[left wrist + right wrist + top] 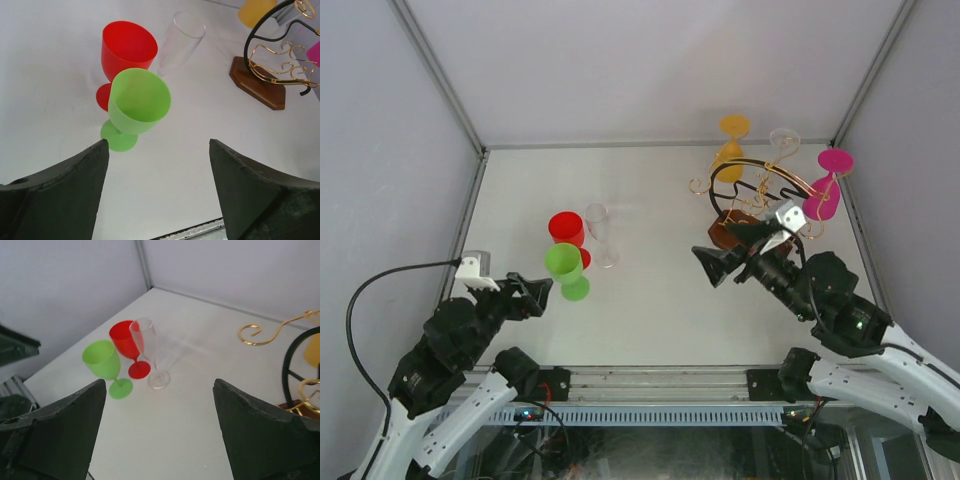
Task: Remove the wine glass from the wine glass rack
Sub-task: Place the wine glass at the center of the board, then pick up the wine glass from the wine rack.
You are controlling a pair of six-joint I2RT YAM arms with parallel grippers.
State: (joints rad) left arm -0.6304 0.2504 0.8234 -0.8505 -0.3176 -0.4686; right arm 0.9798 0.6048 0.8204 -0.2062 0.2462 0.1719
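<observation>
Hanging on the rack [728, 232] in the upper right of the top view are an orange glass [729, 157], a pink glass [821, 203] and a clear glass [782, 139]. The right gripper [712, 266] is near the rack's wooden base, at its left, with fingers spread apart and nothing between them. The left gripper [534, 292], at lower left, is also spread and empty, close to a green glass [563, 265]. A red glass [565, 228] and a clear flute [600, 236] stand beside it on the table [650, 310].

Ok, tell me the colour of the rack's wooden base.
Dark brown; the base shows best in the left wrist view.
</observation>
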